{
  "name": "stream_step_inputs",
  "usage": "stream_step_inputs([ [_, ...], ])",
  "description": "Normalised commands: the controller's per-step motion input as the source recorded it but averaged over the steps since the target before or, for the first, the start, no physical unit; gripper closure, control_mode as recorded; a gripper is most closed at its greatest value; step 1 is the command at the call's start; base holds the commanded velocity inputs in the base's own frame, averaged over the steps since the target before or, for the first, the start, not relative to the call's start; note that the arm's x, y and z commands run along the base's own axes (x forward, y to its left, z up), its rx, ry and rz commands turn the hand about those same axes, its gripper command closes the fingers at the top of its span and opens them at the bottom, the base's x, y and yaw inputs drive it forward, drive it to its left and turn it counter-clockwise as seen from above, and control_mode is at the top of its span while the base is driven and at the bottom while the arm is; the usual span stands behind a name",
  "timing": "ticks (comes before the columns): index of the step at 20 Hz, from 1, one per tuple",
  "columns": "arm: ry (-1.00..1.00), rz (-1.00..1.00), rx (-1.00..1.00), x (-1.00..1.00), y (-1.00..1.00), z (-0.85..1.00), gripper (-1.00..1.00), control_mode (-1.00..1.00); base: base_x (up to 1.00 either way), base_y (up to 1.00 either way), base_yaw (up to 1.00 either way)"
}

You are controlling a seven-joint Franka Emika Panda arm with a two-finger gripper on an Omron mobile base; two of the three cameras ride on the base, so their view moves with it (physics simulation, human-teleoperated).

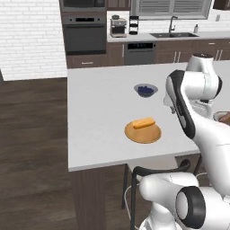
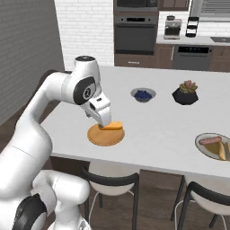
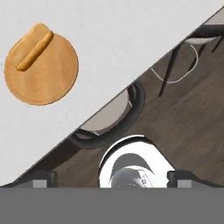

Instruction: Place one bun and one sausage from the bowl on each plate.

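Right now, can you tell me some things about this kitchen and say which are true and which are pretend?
1. A bun lies on the wooden plate. True.
2. The tool is squeezing the bun. False: it is open and holds nothing.
3. The small bowl has blue berries in it. True.
4. The plant pot stands on the wooden plate. False: it stands on the counter, apart from the plate.

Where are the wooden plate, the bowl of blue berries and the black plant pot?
wooden plate (image 1: 143,133), left base view, bare front part.
bowl of blue berries (image 2: 143,95), right base view, berries.
black plant pot (image 2: 185,97), right base view, faceted side.
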Motion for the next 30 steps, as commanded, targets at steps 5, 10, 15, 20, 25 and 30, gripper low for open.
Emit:
stream_step_inputs([
  [5,-0.1,0.57,-0.11,-0.62,0.39,0.09,-1.0,-1.0,0.0,0.0,0.0],
  [10,-0.07,0.33,-0.05,-0.4,0.14,0.14,-1.0,-1.0,0.0,0.0,0.0],
  [15,0.0,0.03,0.0,-0.05,-0.01,0.08,-1.0,1.0,-0.07,-0.05,0.0],
  [20,0.0,0.0,0.0,0.0,0.0,0.0,-1.0,1.0,-0.34,-0.89,0.0],
  [25,0.0,0.0,0.0,0.0,0.0,0.0,-1.0,1.0,0.0,-1.0,0.0],
  [30,0.0,0.0,0.0,0.0,0.0,0.0,-1.0,1.0,0.04,-1.0,0.0],
])
